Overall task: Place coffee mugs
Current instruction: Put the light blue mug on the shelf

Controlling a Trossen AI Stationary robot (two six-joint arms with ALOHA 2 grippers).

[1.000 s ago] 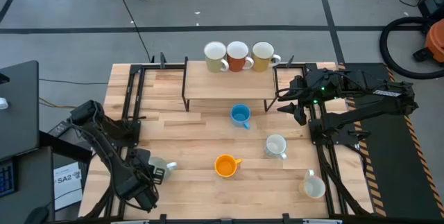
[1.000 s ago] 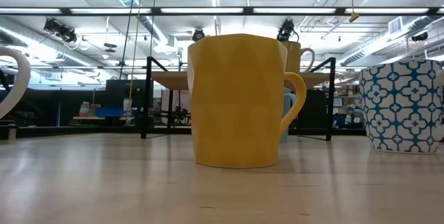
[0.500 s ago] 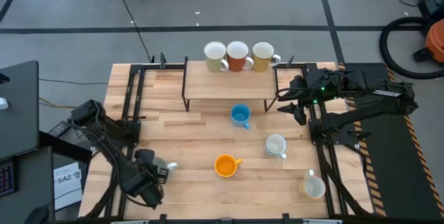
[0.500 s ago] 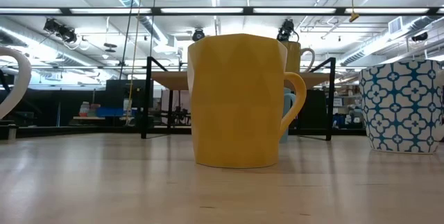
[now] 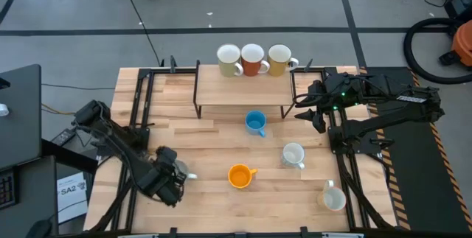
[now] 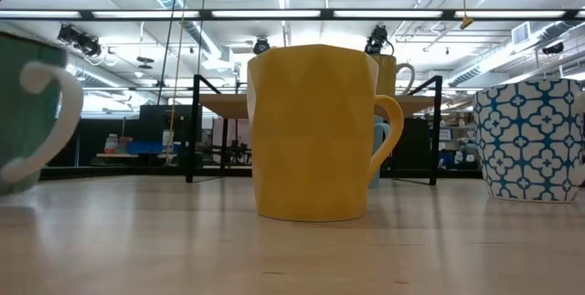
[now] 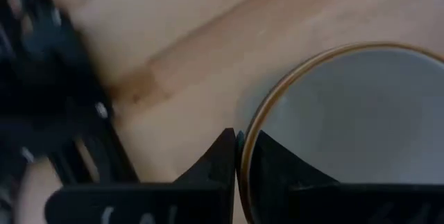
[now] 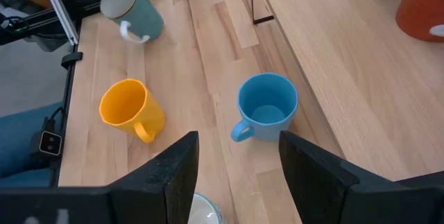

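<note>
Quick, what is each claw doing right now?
Left gripper: shut on the green mug's rim.
Right gripper: open, holding nothing.

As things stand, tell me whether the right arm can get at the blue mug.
Probably yes. The right gripper is open and faces the blue mug, which stands upright on bare wood in front of the shelf, with nothing between them.

A raised wooden shelf (image 5: 243, 89) stands on the wooden table (image 5: 214, 194).
</note>
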